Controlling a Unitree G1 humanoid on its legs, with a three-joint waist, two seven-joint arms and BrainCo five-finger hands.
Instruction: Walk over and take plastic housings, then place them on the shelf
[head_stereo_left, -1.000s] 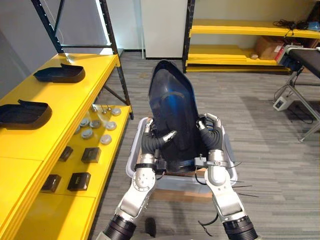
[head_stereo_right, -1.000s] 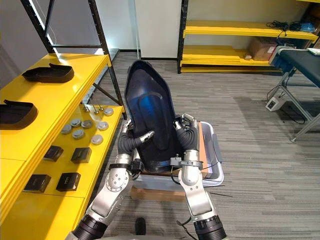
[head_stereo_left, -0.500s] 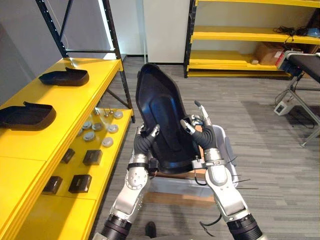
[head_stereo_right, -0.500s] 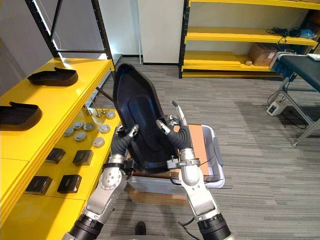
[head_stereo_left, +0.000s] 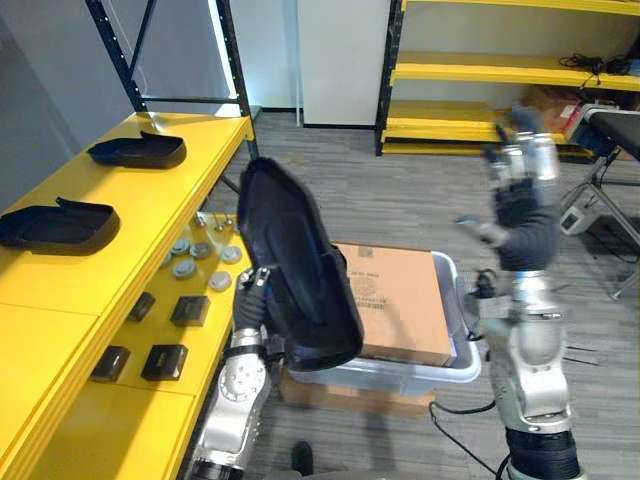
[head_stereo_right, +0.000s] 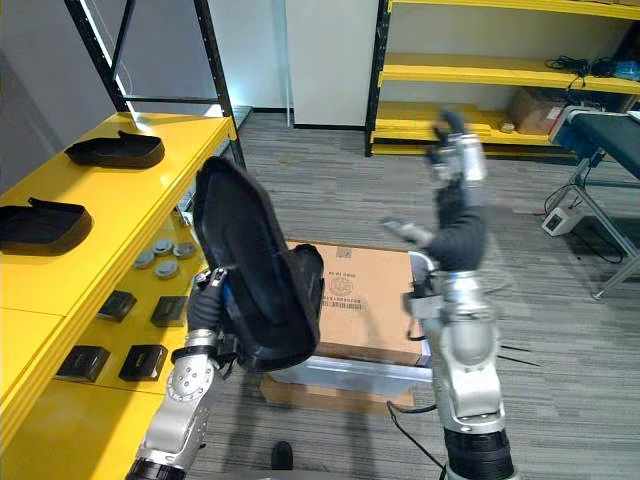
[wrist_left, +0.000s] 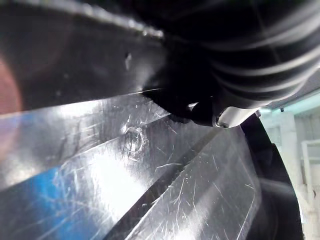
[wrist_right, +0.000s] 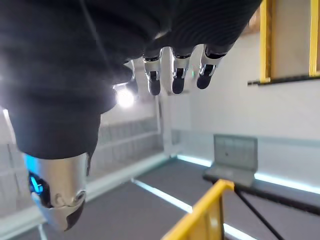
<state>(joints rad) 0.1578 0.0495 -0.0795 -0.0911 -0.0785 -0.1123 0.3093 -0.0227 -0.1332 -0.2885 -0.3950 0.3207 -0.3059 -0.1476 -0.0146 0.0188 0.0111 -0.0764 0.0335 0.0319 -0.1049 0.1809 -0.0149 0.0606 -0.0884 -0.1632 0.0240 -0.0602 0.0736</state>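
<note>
The fingers (wrist_right: 173, 80) of the right hand (head_stereo_left: 522, 175) hang loosely extended in a row, with the thumb (wrist_right: 59, 197) set apart from them and nothing between. That hand is raised high in open air, well apart from everything else. The left hand (head_stereo_right: 206, 308) sits against the lower rear of the black plastic housing (head_stereo_left: 295, 270). Its grip is hidden behind the shell, so I cannot tell how it closes, though it appears to carry the housing alone.

The housing stands nearly upright and is tilted toward the robot's left. It is above the near left corner of the grey bin (head_stereo_left: 455, 365), in which a cardboard box (head_stereo_left: 395, 300) lies flat. Just to the left runs the yellow shelf (head_stereo_left: 130, 230), with two more black housings (head_stereo_left: 137, 151) lying on its top tier, spaced apart. Round grey discs (head_stereo_left: 195, 262) and small black blocks (head_stereo_left: 188, 310) lie on the tier below.

The pick-up looks done, since this housing is clear of the bin and off the floor. Placing is not yet done, as it does not touch the shelf. It has to swing left and be laid on the bare yellow surface beside the other two. I cannot tell whether more housings wait under the box.
</note>
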